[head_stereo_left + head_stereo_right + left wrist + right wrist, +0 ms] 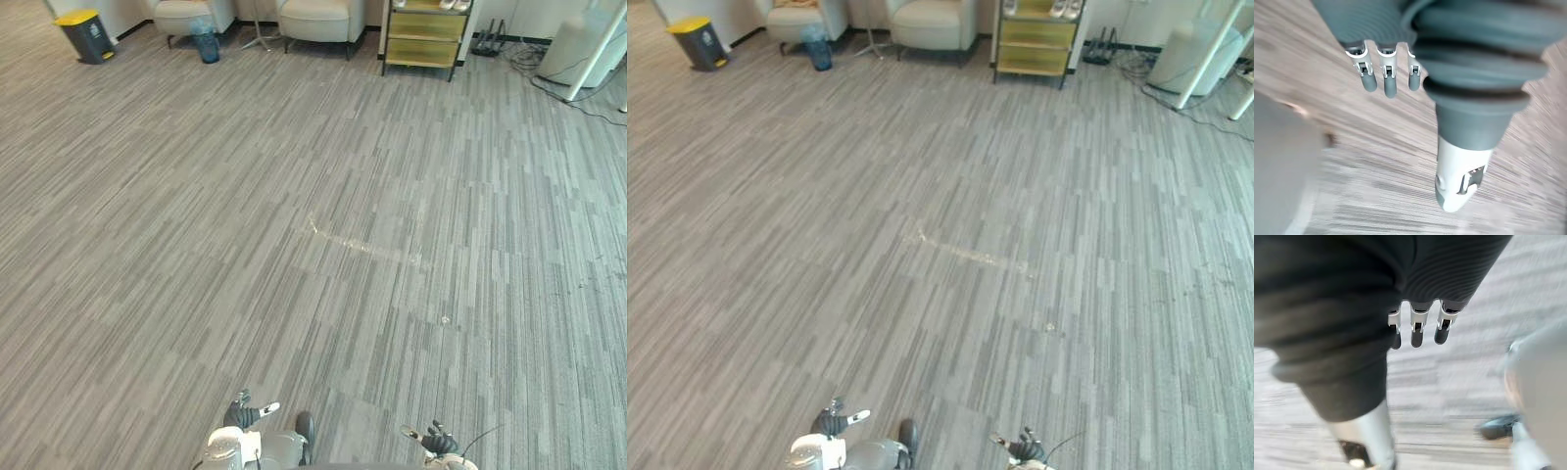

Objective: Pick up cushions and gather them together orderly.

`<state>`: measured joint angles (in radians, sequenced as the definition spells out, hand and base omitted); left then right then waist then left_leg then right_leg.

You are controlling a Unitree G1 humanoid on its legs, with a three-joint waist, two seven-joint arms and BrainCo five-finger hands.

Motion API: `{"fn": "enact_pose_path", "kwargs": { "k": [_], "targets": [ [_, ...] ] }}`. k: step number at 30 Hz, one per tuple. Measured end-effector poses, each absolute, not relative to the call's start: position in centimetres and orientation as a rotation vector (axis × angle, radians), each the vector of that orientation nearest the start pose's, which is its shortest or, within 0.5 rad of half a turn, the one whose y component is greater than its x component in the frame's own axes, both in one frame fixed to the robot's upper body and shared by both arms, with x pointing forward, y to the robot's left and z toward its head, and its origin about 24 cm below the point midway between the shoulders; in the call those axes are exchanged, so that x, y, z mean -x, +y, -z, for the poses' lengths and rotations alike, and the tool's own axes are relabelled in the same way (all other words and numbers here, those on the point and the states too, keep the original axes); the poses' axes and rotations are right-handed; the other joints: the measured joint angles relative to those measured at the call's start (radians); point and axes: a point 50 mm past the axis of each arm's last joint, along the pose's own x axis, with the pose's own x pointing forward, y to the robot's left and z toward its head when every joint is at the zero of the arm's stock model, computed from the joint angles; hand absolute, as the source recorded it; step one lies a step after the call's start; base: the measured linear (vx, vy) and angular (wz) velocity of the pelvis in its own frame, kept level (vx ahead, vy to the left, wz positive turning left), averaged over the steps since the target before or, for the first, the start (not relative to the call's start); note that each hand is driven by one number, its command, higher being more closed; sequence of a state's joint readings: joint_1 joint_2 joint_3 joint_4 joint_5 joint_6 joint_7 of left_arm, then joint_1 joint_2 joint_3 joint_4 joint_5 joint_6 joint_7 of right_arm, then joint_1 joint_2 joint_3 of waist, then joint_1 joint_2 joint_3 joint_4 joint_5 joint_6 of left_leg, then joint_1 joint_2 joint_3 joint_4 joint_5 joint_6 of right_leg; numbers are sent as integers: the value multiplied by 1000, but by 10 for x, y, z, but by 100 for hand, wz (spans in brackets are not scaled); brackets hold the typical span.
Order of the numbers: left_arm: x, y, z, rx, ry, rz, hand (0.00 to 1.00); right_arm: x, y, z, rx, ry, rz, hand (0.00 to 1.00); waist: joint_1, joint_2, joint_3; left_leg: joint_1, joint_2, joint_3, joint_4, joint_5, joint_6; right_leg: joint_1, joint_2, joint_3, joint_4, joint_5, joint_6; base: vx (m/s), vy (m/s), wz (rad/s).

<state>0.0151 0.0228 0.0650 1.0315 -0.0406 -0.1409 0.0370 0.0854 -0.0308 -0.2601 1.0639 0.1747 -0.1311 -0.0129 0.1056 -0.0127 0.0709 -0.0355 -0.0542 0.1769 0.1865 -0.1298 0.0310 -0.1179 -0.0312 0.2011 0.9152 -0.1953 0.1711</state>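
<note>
Cushion (pixel 799 3), seemingly, tops far armchair (pixel 811 23) between bin (pixel 698 41) and shelf unit (pixel 1036 46).

The left robot hand (pixel 1415 44) has a grey-green ribbed cover (pixel 1474 54) over back and wrist, silver fingers (pixel 1389 81) with dark rounded tips, and a pale silver thumb (pixel 1459 176) with a small slot. The right robot hand (pixel 1420 274) looks alike, its cover near-black, with silver brackets above each dark fingertip.

My two head eyes looked steeply down across the carpet (pixel 294 215) to a far armchair (pixel 318 18), sharing nearly all of it, wrist cameras sat close behind left hand (pixel 1390 83), right hand (pixel 1419 330), facing floor
</note>
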Motion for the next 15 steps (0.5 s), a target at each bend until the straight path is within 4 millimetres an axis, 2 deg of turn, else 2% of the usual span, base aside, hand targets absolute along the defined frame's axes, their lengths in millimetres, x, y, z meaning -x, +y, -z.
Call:
{"fn": "enact_pose_path", "kwargs": {
  "k": [1,2,3,4,6,8,9,10,11,13,14,15],
  "targets": [
    [-137,160,149,22,910,-92,0,-98,-202,155,-219,948,395,0,-23,0,5,92,1,-2,-6,-37,8,-107,-10,-65,171,-24,-37,414,48,4],
    [-139,154,149,26,907,-76,0,-99,-204,154,-210,934,392,0,-27,13,11,139,14,5,-38,-45,18,-151,-17,-112,155,-49,-77,377,36,5],
    [-141,148,149,35,909,-65,0,-100,-205,153,-207,930,391,0,-29,22,14,184,31,5,-75,-51,16,-180,-17,-150,103,-67,-99,398,1,3],
    [-142,146,148,37,906,-60,0,-100,-205,153,-210,931,391,0,-37,21,14,233,55,4,-117,-60,4,-220,-16,-198,-1,-82,-107,405,-23,13],
    [-142,146,149,36,908,-59,0,-104,-203,152,-214,919,388,0,-52,15,14,256,90,-5,-127,-99,-21,-251,-7,-241,-229,-60,-114,445,-128,26],
    [-137,146,152,27,936,-54,0,-100,-202,156,-243,941,410,0,-61,-3,7,271,90,-53,-132,-113,-28,-247,-5,-211,-560,73,-126,531,-254,43],
    [-134,146,154,27,952,-52,0,-98,-205,156,-253,943,429,0,-68,-3,4,286,99,-82,-130,-120,-31,-226,-1,-207,-582,182,-146,560,-282,48],
    [-132,142,155,37,964,-51,0,-101,-208,155,-244,939,430,0,-70,37,4,296,128,-101,-113,-121,-36,-211,16,-233,-571,167,-169,560,-264,36],
    [-131,140,155,58,966,-62,0,-104,-210,155,-231,938,424,0,-62,57,6,284,145,-110,-62,-109,-54,-199,24,-249,-549,133,-190,550,-259,17],
    [-131,137,155,82,963,-74,0,-107,-211,154,-228,939,421,0,-57,66,7,257,149,-123,60,-75,-104,-163,29,-254,-525,84,-208,480,-247,10],
    [-133,139,154,91,956,-90,0,-107,-210,155,-224,940,413,0,-59,63,8,205,152,-143,222,-37,-119,-120,28,-261,-527,56,-216,511,-291,4],
    [-135,139,153,101,947,-100,0,-108,-207,154,-207,939,383,0,-59,61,9,122,154,-153,409,40,-144,-80,28,-261,-542,32,-225,397,-235,-2]
  ]
}}
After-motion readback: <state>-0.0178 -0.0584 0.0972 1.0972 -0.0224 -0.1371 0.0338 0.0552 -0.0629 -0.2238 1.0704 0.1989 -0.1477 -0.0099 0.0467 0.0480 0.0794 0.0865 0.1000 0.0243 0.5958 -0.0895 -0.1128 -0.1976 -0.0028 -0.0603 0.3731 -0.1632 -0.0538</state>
